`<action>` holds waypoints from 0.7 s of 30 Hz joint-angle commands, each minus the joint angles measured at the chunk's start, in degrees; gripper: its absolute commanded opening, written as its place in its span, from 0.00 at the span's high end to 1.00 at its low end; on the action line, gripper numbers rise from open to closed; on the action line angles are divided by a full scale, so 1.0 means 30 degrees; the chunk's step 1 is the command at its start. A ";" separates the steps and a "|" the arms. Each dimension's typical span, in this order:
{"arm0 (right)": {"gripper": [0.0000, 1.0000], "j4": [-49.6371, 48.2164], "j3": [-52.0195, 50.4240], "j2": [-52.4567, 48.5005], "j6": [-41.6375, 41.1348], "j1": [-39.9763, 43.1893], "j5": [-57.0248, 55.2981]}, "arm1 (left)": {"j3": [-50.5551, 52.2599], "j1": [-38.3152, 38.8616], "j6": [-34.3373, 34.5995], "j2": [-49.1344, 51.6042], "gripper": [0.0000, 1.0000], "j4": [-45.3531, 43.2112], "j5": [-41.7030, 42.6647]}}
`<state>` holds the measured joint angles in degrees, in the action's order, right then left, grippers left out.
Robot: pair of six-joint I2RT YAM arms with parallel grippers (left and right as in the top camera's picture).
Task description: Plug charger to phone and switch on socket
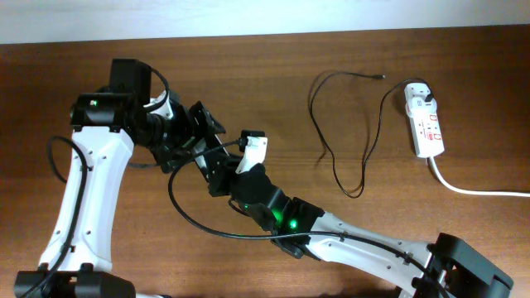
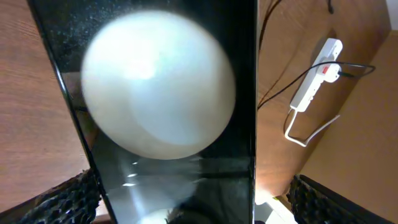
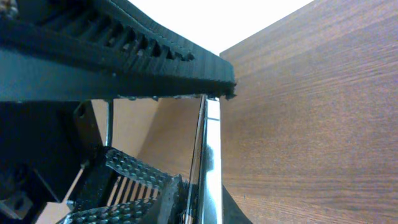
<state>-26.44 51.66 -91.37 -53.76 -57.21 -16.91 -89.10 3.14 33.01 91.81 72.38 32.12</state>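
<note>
While the phone (image 2: 155,93) is held by the right gripper alone, the left gripper is open. Pads are just seen beside its edges. The charger (image 1: 313,108) is draped slack on the table (image 1: 273,66), plugged into the socket (image 1: 424,124) well off to the side.

Phone (image 2: 177,171) aloft — charger (image 1: 424,100) in socket (image 1: 428,132)
</note>
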 commanded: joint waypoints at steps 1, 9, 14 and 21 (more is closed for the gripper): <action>0.85 0.0051 0.0393 -0.0073 0.0328 -0.0160 -0.0255 | -0.0248 0.0022 -0.0087 -0.0357 0.01 0.0095 -0.0146; 0.96 0.2645 0.0393 0.0328 0.0328 -0.0138 -0.0605 | -0.0248 0.0022 -0.0087 -0.0357 0.01 0.0095 -0.0146; 0.96 0.7796 0.0393 0.2914 0.0015 0.0415 -0.0998 | -0.0248 0.0022 -0.0087 -0.0357 0.01 0.0095 -0.0146; 0.96 1.3223 0.0386 0.5894 -0.4510 0.1377 0.1355 | -0.0248 0.0022 -0.0087 -0.0357 0.01 0.0095 -0.0146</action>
<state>12.38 51.96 -77.30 -61.36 -53.28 -16.36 -89.10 3.16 33.01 91.81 72.64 31.94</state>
